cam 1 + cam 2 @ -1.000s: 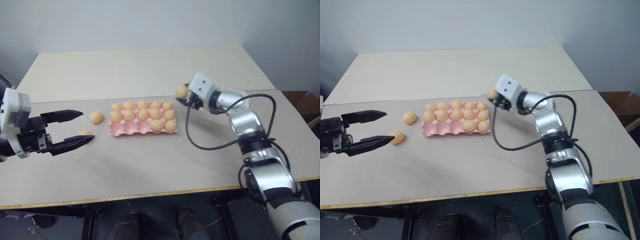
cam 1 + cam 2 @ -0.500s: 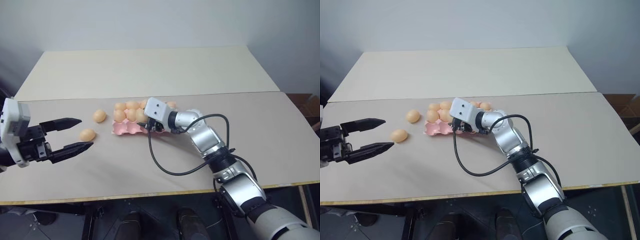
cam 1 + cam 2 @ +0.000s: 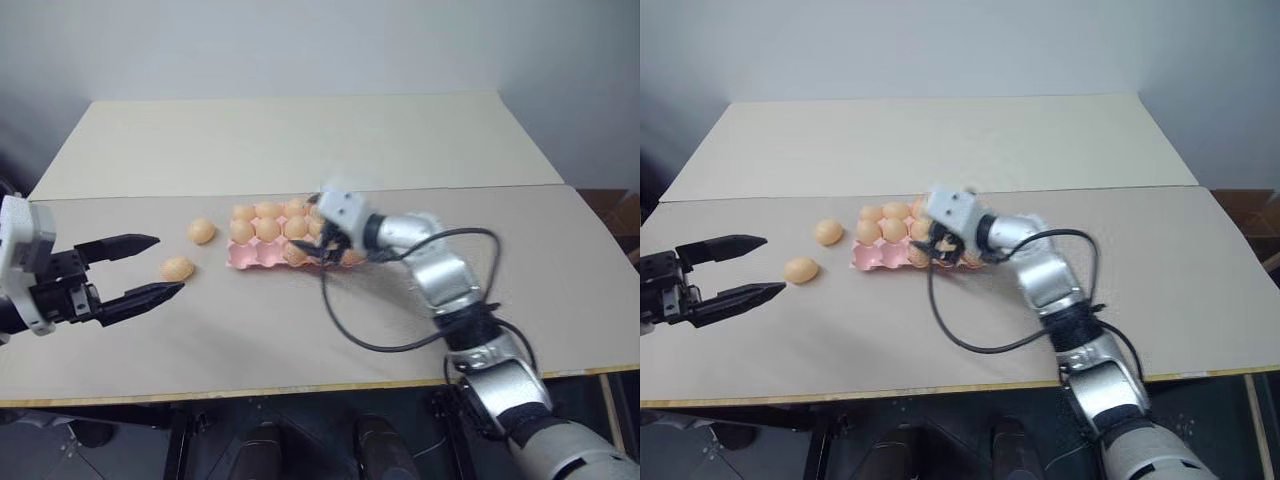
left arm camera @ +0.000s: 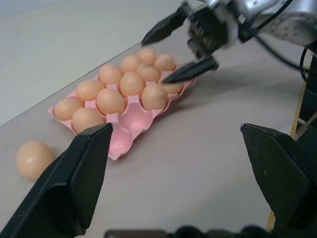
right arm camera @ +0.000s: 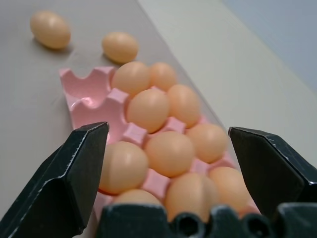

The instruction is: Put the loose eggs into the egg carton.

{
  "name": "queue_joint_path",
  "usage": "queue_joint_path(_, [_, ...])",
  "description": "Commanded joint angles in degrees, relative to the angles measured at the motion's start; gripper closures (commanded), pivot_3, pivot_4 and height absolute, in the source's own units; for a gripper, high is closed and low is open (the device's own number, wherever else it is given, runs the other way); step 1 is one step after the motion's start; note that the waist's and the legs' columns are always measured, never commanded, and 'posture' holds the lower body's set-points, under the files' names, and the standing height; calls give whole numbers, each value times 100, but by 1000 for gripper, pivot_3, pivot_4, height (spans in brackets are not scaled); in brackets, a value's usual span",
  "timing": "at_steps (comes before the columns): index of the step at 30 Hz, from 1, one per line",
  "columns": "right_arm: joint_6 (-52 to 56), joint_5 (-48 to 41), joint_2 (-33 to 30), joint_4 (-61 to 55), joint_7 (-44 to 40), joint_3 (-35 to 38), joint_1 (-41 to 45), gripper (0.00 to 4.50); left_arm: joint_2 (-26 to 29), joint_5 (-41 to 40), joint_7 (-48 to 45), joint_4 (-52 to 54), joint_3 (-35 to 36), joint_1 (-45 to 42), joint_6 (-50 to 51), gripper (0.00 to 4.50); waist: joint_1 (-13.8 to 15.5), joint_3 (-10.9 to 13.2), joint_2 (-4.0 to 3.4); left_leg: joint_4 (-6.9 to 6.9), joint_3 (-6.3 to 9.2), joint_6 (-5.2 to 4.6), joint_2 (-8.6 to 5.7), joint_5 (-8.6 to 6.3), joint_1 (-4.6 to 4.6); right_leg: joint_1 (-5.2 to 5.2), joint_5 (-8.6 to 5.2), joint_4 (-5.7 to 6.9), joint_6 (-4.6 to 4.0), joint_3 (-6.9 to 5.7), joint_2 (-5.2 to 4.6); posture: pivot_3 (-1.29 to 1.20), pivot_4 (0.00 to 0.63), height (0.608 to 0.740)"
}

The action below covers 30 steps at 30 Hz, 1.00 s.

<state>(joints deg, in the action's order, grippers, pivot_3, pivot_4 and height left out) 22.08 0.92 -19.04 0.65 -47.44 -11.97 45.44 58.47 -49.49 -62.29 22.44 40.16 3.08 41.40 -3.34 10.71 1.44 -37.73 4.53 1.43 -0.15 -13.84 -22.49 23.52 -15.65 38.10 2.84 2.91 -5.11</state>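
Observation:
The pink egg carton lies mid-table with several eggs in it; the cups at its front left are bare. Two loose eggs rest on the table to its left, one farther back and one nearer. My left gripper is open and level, its tips just short of the nearer loose egg. My right gripper hovers open over the carton's right end with nothing between its fingers. In the right wrist view the filled cups sit right under it.
A black cable from my right wrist droops over the table in front of the carton. A paler tabletop joins on behind it. The front edge runs close to me.
My right gripper carried an egg in from the right over the carton, opened and let it go there, then drew back a little. My left gripper stayed open and still.

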Motion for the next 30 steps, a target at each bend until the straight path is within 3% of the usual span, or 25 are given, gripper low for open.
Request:
queue_joint_path(1, [258, -687, -745, -891, -489, 825, -349, 26, -156, 90, 188, -106, 319, 84, -122, 0, 27, 0, 0, 0, -1, 0, 0, 0, 1, -3, 0, -1, 0, 0, -1, 0, 150, 740])
queue_joint_path(4, [294, -1261, -1502, -1364, -902, 1572, -1018, 26, -246, 80, 222, -132, 567, 284, -67, 0, 66, 0, 1, 0, -2, -1, 2, 0, 4, -5, 0, -2, 0, -1, 2, 0, 150, 740])
queue_joint_path(11, [395, -2154, -2377, -1940, -1275, 2615, -2453, 26, -343, 284, 297, -204, 619, 649, -131, 0, 65, 0, 1, 1, -10, -3, 4, -2, 28, -33, -1, -4, 1, 3, 3, 0, 150, 740])
queue_joint_path(16, [409, -2503, -2638, -2236, -1342, 2683, -2861, 26, -426, 286, 821, -38, 493, 628, 162, 0, 65, 0, 1, -1, -11, -3, 5, -2, 30, -37, -1, -5, 1, 3, 3, 0, 150, 740])
queue_joint_path(20, [451, -2643, -2747, -2239, -1275, 2661, -2839, 26, -327, 443, 1977, 354, 145, 475, 927, 0, 84, 0, 2, -1, -10, -3, 3, -2, 28, -38, -1, -6, 2, 3, 0, 0, 150, 740])
queue_joint_path(24, [410, -2703, -2874, -2094, -1388, 2533, -2701, 26, -620, 831, 3371, 193, -610, -267, 1580, 0, 123, 0, 4, -3, -6, -3, 0, -2, 27, -39, -1, -5, 3, 0, -1, 0, 150, 740])
queue_joint_path(30, [356, -2714, -2889, -1930, -1393, 2320, -2443, 26, -1053, 1330, 4059, -431, -1504, -1333, 1617, 0, 122, -1, 6, -5, -5, -3, -3, -2, 21, -35, 0, -6, 3, -1, -2, 0, 150, 740])
